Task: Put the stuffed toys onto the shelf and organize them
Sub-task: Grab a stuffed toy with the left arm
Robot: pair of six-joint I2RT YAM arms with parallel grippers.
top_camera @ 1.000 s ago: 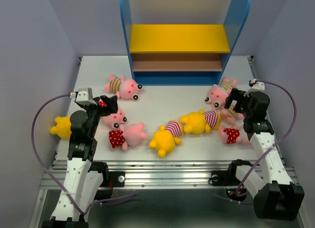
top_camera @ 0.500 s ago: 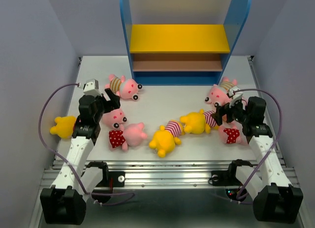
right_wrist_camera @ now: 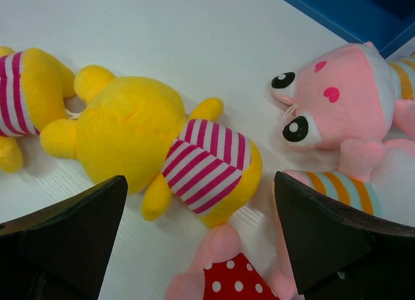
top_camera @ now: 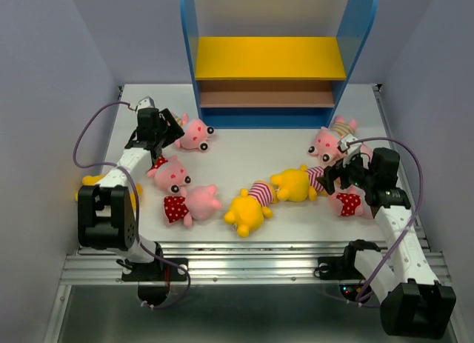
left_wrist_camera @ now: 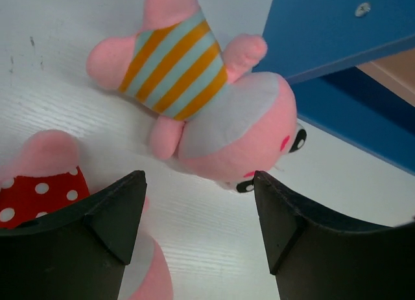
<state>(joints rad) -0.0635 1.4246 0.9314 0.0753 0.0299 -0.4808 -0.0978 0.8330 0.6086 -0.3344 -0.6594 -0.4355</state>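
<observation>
The shelf (top_camera: pixel 270 58) stands at the back with bare yellow, brown and blue boards. Stuffed toys lie scattered on the white table (top_camera: pixel 244 154). My left gripper (top_camera: pixel 164 127) is open, low over the table just short of a pink pig in a tan-striped shirt (left_wrist_camera: pixel 188 80), with nothing between its fingers (left_wrist_camera: pixel 117 212). A red-dotted pig (left_wrist_camera: pixel 35 190) lies by its left finger. My right gripper (top_camera: pixel 335 174) is open and hangs over a yellow bear in a red-striped shirt (right_wrist_camera: pixel 162 138), a red-dotted pig (right_wrist_camera: pixel 240 280) and a striped pig's face (right_wrist_camera: pixel 337 99).
A second yellow bear (top_camera: pixel 248 208) and a red-dotted pig (top_camera: pixel 189 204) lie near the front middle. Another bear (top_camera: pixel 90 187) sits at the left edge, partly behind my left arm. The shelf's blue base (left_wrist_camera: pixel 337 73) is close to the left gripper's right.
My left arm has stretched back toward the striped pig by the shelf, and its jaws have narrowed a little. My right gripper has sunk leftward toward the bear.
</observation>
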